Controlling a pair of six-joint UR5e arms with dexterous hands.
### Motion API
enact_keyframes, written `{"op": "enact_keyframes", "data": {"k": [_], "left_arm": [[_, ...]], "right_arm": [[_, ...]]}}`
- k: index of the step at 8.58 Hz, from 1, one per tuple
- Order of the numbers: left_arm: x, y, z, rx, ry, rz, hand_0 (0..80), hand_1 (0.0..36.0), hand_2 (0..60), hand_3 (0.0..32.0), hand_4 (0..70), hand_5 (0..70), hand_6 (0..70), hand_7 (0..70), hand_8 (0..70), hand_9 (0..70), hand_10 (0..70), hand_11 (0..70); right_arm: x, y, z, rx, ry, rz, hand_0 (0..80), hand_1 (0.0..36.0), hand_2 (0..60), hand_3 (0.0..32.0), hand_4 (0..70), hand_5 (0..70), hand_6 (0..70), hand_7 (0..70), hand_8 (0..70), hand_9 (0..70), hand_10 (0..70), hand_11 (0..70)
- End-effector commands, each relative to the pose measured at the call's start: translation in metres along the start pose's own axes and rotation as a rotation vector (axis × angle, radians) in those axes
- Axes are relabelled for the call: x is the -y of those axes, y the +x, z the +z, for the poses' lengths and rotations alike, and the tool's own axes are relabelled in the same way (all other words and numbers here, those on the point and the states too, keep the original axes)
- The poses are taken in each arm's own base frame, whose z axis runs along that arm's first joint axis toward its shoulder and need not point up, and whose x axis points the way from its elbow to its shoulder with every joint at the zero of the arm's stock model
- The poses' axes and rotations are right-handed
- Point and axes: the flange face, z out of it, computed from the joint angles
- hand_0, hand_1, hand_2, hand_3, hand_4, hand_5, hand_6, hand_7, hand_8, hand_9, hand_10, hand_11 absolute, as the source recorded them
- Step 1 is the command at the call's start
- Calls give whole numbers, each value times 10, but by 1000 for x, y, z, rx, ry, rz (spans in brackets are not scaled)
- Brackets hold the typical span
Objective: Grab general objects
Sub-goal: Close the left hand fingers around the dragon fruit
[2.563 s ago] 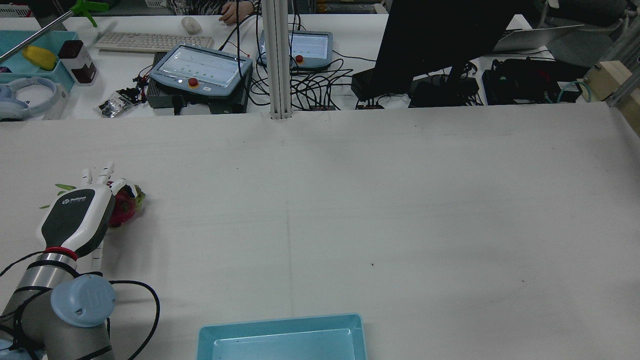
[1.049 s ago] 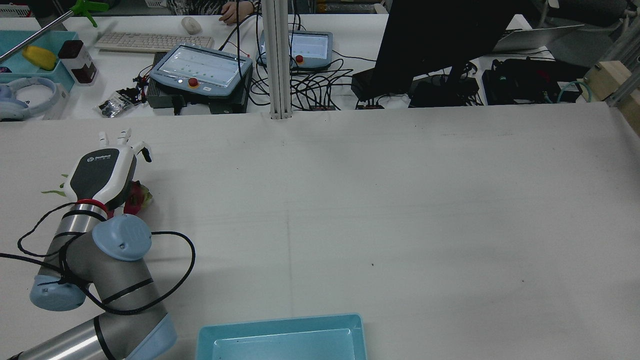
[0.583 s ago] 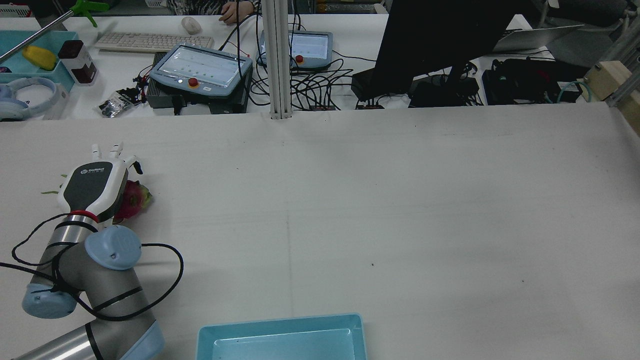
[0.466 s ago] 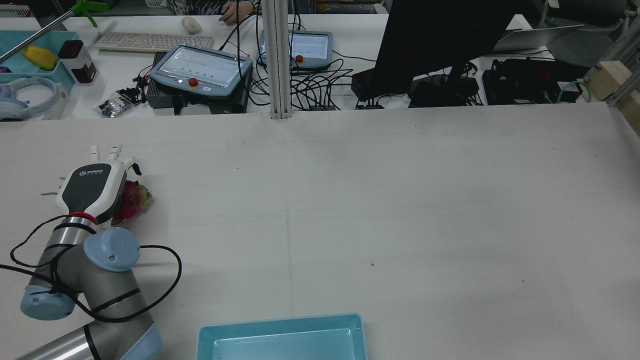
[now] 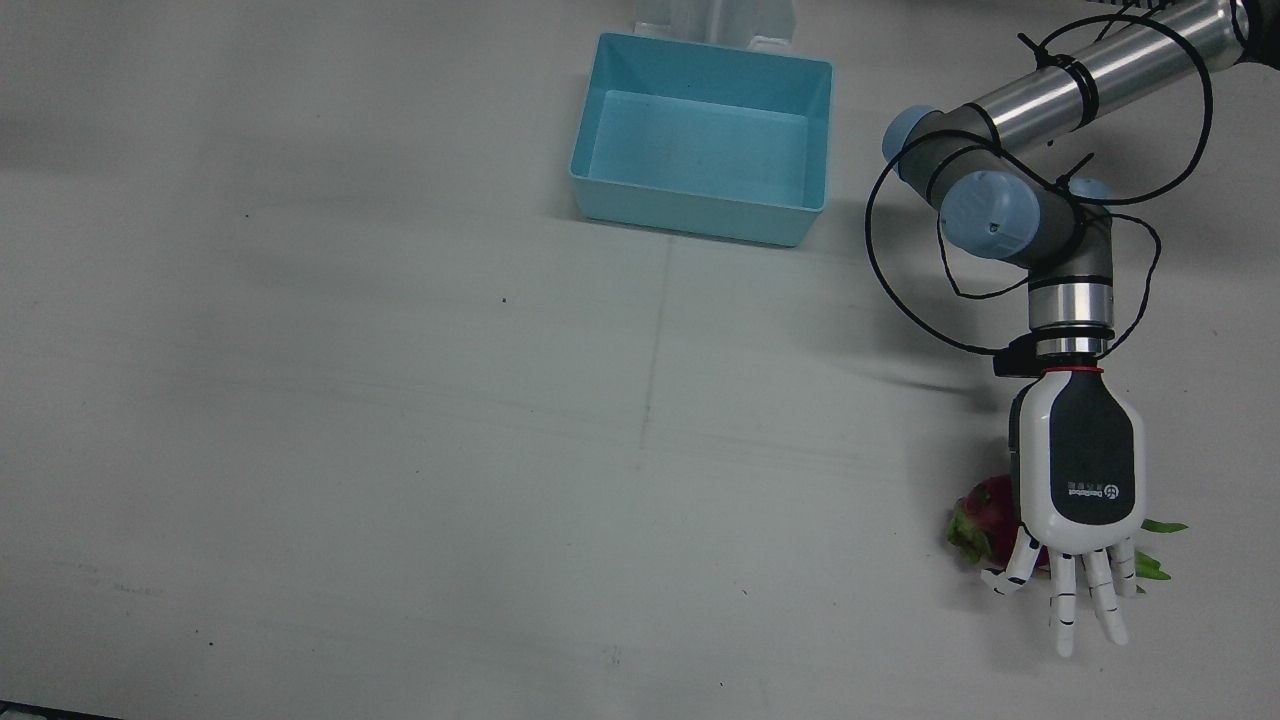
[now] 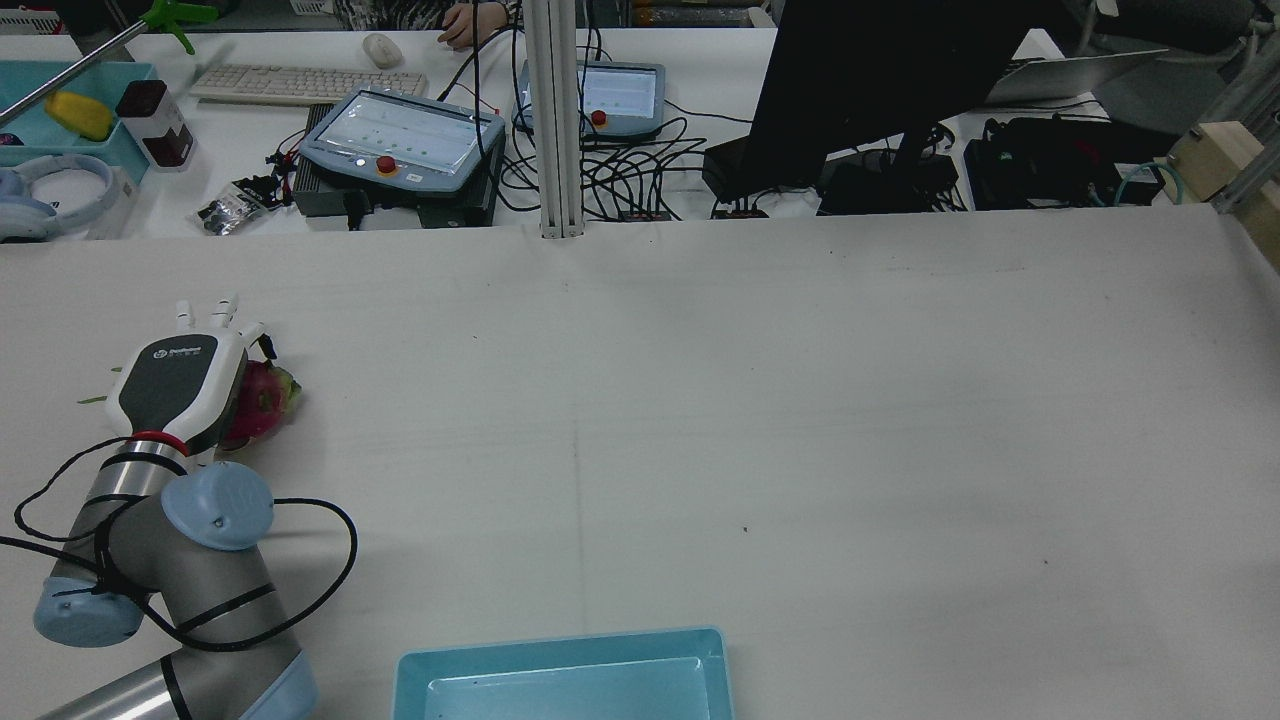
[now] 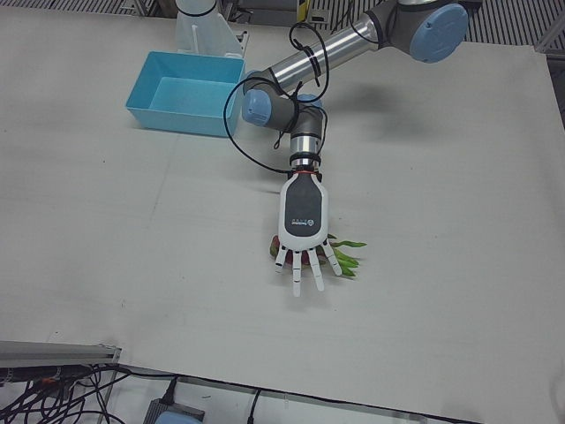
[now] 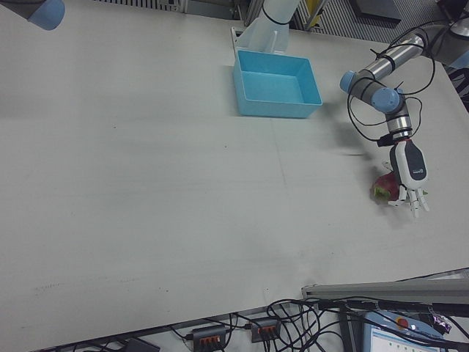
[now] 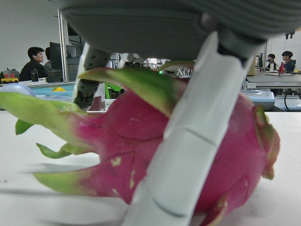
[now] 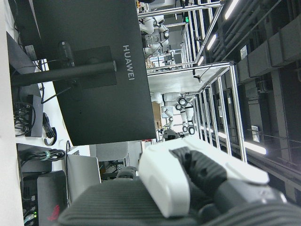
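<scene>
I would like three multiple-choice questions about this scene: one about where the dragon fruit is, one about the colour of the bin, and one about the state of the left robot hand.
1. Where is the dragon fruit?
A. inside the bin
B. on the table under the left robot hand
C. in the air

2. What colour is the bin?
A. light blue
B. red
C. yellow

3. What is the state of the left robot hand?
A. closed into a fist
B. carrying the fruit high above the table
C. fingers spread over the fruit, which lies on the table

Answers:
1 B, the front view shows the fruit on the cloth beneath the palm.
2 A, its walls and floor are light blue.
3 C, the fingers fan apart past the fruit.
</scene>
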Motion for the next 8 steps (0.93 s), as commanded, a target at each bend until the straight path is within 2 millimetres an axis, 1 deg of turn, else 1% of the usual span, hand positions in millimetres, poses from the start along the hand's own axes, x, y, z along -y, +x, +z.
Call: {"op": "enact_keyframes", "data": {"k": [1,2,3,4,5,6,8], "left_arm": [[0,-1,0,1,1,12,800,353,97,320,0,554,0,117,129,9,0,14],[0,-2,0,2,2,19,800,350,116,320,0,580,0,141,140,23,0,21],[-2,-1,0,-3,-1,34,800,344,134,320,0,600,5,172,151,45,8,44],[-2,-4,1,-5,-2,39,800,316,184,96,134,700,105,296,212,140,46,92],[-3,-6,3,-5,-2,38,770,285,223,0,314,700,222,431,292,246,62,108],[-4,-7,4,-6,-2,37,714,256,247,0,471,700,346,545,386,368,70,114],[-4,-6,3,-7,-4,36,700,242,254,0,566,700,425,614,431,426,90,141]], "right_arm": [[0,0,0,0,0,0,0,0,0,0,0,0,0,0,0,0,0,0],[0,1,0,-1,0,0,0,0,0,0,0,0,0,0,0,0,0,0],[0,1,0,-1,0,2,0,0,0,0,0,0,0,0,0,0,0,0],[0,0,0,0,-2,0,0,0,0,0,0,0,0,0,0,0,0,0],[0,0,0,0,0,0,0,0,0,0,0,0,0,0,0,0,0,0],[0,0,0,0,0,0,0,0,0,0,0,0,0,0,0,0,0,0],[0,0,0,0,0,0,0,0,0,0,0,0,0,0,0,0,0,0]]}}
